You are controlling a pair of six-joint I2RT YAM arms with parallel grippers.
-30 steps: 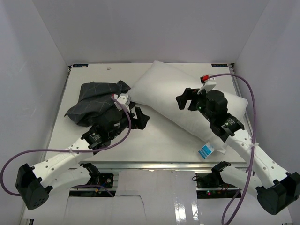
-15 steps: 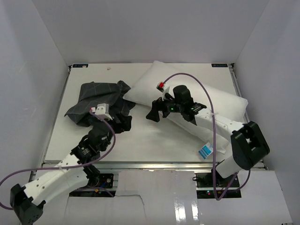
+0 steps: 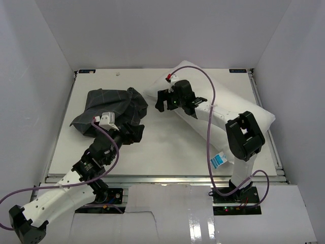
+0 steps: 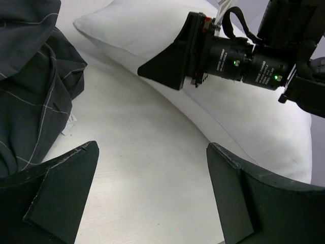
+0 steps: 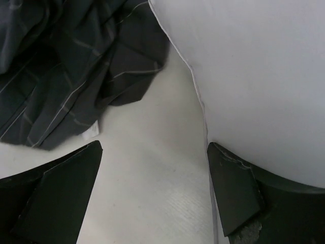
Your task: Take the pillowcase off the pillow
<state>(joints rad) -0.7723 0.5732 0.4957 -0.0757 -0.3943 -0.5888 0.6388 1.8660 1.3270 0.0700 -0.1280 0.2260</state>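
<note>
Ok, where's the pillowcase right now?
In the top view, the pillowcase lies crumpled on the table's left side, off the pillow to its right, with the open left gripper by its near edge.

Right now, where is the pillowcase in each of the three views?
Top external: the pillowcase lies crumpled, left of centre.
Left wrist: at the left edge.
Right wrist: upper left.
Shared landmark: the white pillow, to its right in every view.
</note>
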